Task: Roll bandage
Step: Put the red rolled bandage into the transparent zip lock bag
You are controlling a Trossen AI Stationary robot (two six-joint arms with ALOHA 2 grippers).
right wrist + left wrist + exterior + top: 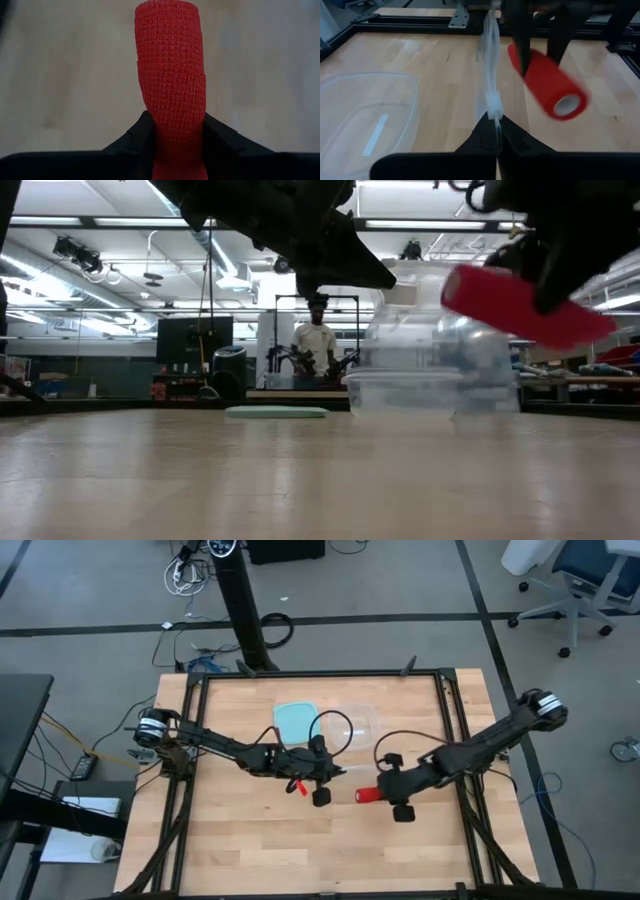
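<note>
The bandage is a bright red roll (171, 65), lifted above the table's middle, with my right gripper (385, 790) shut on it. In the low view the roll (520, 305) hangs tilted and clear of the wood. My left gripper (318, 782) is just to the left of it, shut on a twisted strip of clear plastic (490, 65) that sticks out ahead of its fingertips. The left wrist view shows the roll's hollow end (567, 105) facing that camera. My left gripper pinches the near end of the clear plastic strip (493, 106) between its two fingertips. The strip runs on ahead of the fingers, off the table. My right gripper pinches the roll's curved sides (172, 127) between its two fingers, around the middle of the roll. The fingers (520, 45) come slanting down from above. The roll reaches out ahead of them, lifted clear and tilted.
A clear plastic container (358, 722) and a light-blue lid (295, 720) lie on the table behind both grippers. A black frame (320, 675) runs round the wooden top. A person (316, 340) stands in the room far behind the table.
</note>
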